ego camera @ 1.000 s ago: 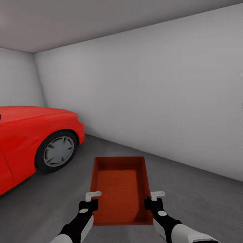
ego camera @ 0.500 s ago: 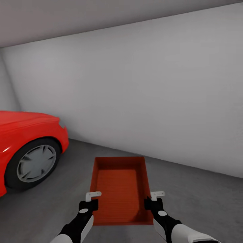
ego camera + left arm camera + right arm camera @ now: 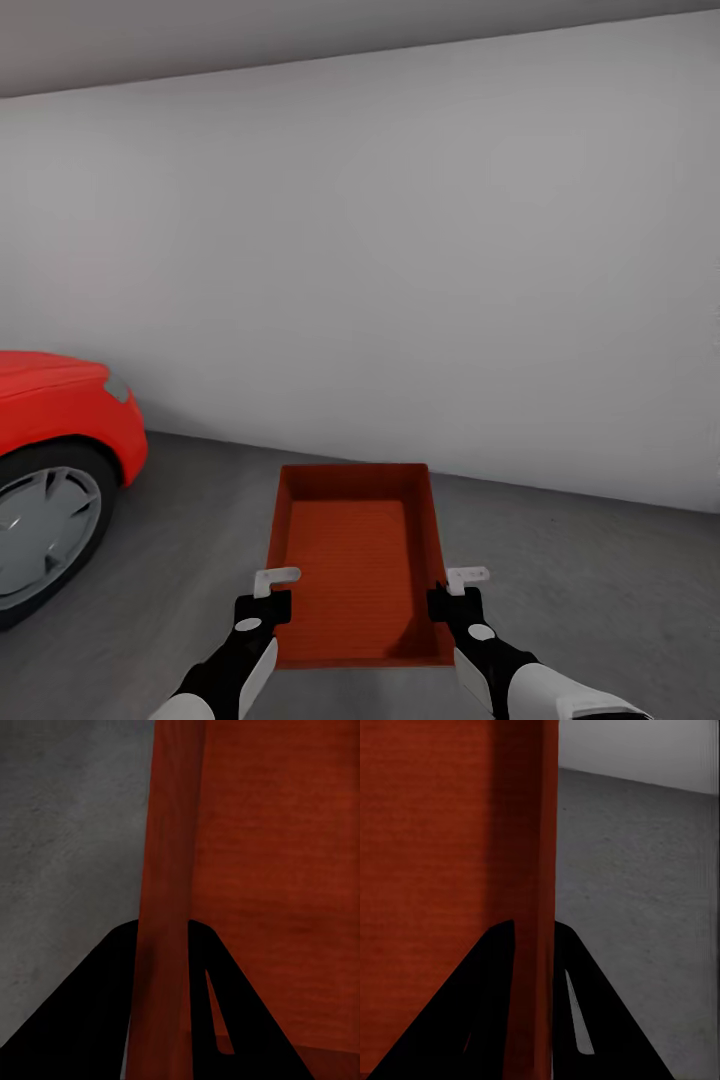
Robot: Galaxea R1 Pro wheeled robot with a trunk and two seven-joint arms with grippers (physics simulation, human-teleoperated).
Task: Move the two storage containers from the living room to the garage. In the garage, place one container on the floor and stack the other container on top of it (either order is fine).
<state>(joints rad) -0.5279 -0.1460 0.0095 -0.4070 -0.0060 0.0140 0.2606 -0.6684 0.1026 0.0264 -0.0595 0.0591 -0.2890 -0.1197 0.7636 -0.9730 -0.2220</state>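
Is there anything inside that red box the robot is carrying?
The box looks empty: its ribbed bottom shows bare. The strip behind its near wall is hidden. Each pincer, left and right, clamps a side wall.

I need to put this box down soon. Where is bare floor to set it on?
The storage container is held by the left hand and right hand. Bare concrete floor lies ahead up to the white wall and off to the right. It is tighter at the left, by the red car and its wheel.
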